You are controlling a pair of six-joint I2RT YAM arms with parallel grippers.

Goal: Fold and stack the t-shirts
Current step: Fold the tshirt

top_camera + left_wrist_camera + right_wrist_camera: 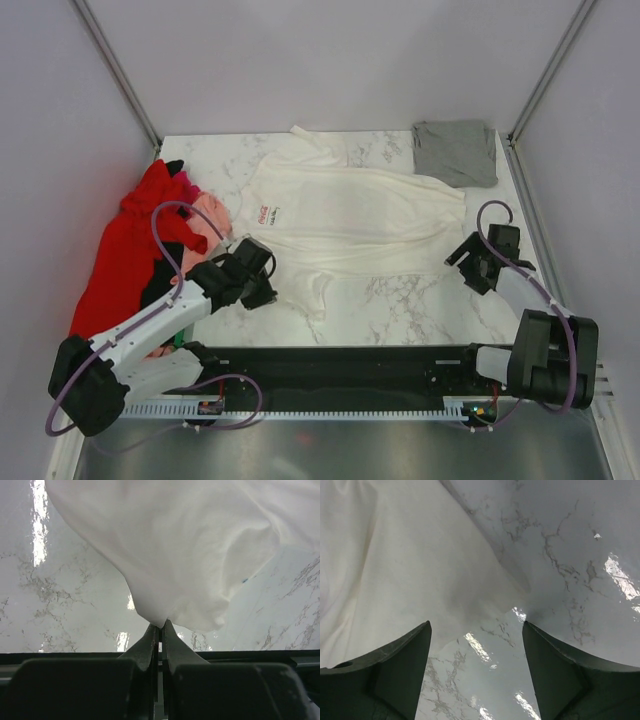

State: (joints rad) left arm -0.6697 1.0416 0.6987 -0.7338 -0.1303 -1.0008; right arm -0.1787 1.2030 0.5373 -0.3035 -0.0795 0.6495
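At white t-shirt (350, 215) left end, left gripper (160, 624) pinches cloth; right gripper (476, 625) wide beside right end.

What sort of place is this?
Probably a robot test booth: plain walls and metal posts box in a marble-look table, a left arm and right arm are bolted at its near edge, and a white t-shirt lies on it.

A small red logo (268, 213) on the white t-shirt (350, 220) is too small to read.
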